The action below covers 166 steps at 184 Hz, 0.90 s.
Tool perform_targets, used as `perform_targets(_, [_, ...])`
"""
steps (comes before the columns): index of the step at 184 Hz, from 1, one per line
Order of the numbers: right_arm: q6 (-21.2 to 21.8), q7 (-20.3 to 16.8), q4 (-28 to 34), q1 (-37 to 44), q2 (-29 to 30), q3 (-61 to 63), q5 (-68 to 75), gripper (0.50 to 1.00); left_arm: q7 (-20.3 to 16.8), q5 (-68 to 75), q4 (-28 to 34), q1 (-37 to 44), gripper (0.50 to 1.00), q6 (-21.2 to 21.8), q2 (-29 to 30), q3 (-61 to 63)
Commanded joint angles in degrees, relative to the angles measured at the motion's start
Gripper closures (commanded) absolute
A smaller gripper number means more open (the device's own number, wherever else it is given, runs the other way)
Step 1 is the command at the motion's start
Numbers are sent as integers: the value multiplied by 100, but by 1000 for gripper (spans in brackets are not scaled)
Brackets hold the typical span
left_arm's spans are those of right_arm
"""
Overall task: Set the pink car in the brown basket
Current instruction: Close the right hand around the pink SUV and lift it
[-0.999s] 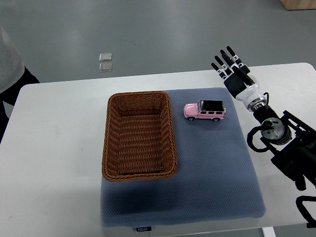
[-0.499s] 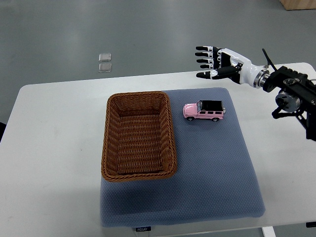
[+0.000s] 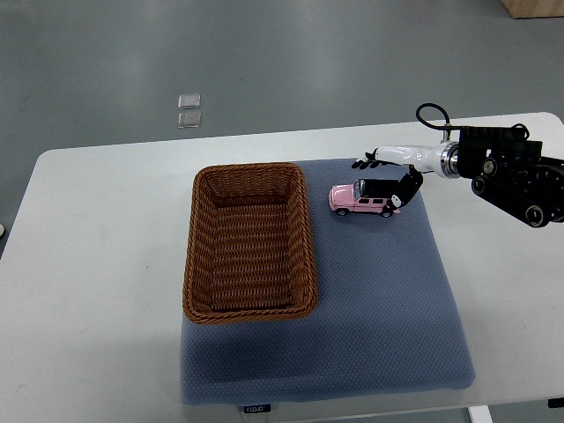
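Observation:
The pink toy car (image 3: pixel 359 199) with a black roof stands on the blue-grey mat (image 3: pixel 370 300), just right of the brown wicker basket (image 3: pixel 304 231). The basket holds nothing. My right hand (image 3: pixel 389 175) comes in from the right edge and sits low over the car's rear end. Its fingers (image 3: pixel 368 161) reach over the far side of the car and its thumb (image 3: pixel 407 188) curls by the rear. The fingers are spread and not closed on the car. The left arm does not show.
The mat lies on a white table (image 3: pixel 88 264). Two small clear squares (image 3: pixel 188 110) lie on the grey floor beyond the table. A wooden box corner (image 3: pixel 534 7) shows at the top right.
My right hand has dropped from above the table's far edge down to the car, turning so the fingers bracket its rear end. The car and basket have stayed put.

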Motion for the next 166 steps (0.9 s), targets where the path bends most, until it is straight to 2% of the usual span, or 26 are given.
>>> perform_targets(1, [-30, -35, -13, -49, 8, -10, 15, 589, 0, 0, 22, 0, 500, -1, 0, -1])
perform_targets(26, [-100, -35, -39, -93, 61, -1, 42, 597, 0, 0, 22, 0, 500, -10, 0, 8])
perform_targets(54, [-100, -35, -30, -128, 96, 52, 86, 642, 0, 0, 22, 0, 500, -1, 0, 8])
perform_targets(66, [-100, -35, -30, -155, 123, 52, 86, 693, 0, 0, 22, 0, 500, -1, 0, 8])
perform_targets(79, [-100, -35, -30, -181, 131, 52, 86, 773, 0, -9, 30, 0, 500, -1, 0, 8])
perform_targets(98, [-109, -26, -30, -208, 131, 52, 77, 848, 0, 0, 30, 0, 500, -1, 0, -1])
perform_targets(112, [-109, -26, -30, -225, 131, 43, 77, 887, 0, 0, 30, 0, 500, -1, 0, -1])
perform_targets(121, [-109, -26, -30, -225, 131, 43, 77, 887, 0, 0, 30, 0, 500, -1, 0, -1])
perform_targets(122, [-100, -26, -30, -225, 131, 43, 77, 920, 0, -9, 30, 0, 500, -1, 0, -1])
perform_targets(130, [-100, -26, -30, -216, 131, 43, 77, 957, 0, -9, 30, 0, 500, -1, 0, -1])
perform_targets(148, [-48, -26, -13, -173, 105, 43, 86, 1000, 0, -9, 30, 0, 500, -1, 0, -1])
perform_targets(166, [14, -9, 40, -76, 8, 78, 164, 1000, 0, -9, 39, 0, 500, -1, 0, -1])
